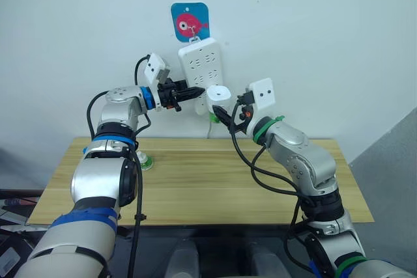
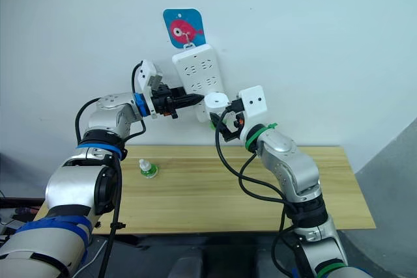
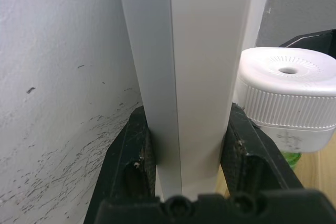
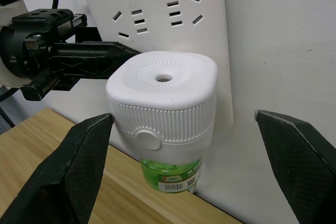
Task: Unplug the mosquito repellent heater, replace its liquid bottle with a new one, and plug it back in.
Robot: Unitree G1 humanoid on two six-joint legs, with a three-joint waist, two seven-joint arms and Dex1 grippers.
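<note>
The mosquito repellent heater is a white rounded unit with a vented top. It sits plugged into the lower part of the wall power strip, with a green liquid bottle screwed in beneath it. My right gripper is open, one finger on each side of the heater and clear of it. My left gripper is shut on the strip's left edge, level with the heater. Another small green bottle with a white cap stands on the table's left side.
The power strip hangs from a blue hook plate with a pink fish on the white wall. Below it runs a wooden table set against the wall. Black cables trail from both wrists.
</note>
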